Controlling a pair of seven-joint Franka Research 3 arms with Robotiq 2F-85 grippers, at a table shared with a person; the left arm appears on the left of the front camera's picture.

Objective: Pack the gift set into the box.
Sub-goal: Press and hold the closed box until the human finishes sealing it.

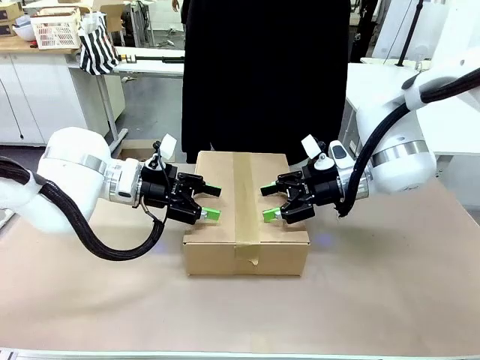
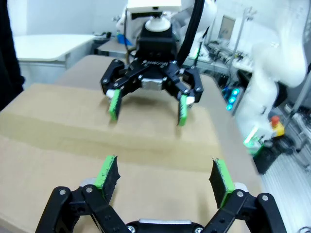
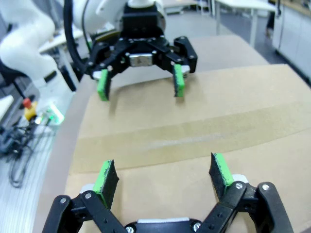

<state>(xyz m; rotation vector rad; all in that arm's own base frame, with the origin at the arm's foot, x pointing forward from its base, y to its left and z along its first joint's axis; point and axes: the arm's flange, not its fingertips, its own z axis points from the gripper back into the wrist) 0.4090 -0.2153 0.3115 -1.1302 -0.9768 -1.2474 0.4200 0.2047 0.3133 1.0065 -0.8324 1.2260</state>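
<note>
While taped shut, box [image 1: 246, 217] sits between both end effectors.

Both arms reach in low from opposite sides, wrists horizontal, grippers facing each other head-on across the middle. Left gripper [image 1: 211, 202] has its jaws spread wide, green pads [image 2: 108, 174] apart, holding nothing. Right gripper [image 1: 268, 203] likewise spread wide, pads [image 3: 219, 169] apart, holding nothing. Grippers near each other, not touching.

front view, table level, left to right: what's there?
Left gripper, open → tape strip down the shut box → right gripper, open. Both grippers hover over the box top, facing each other.
</note>
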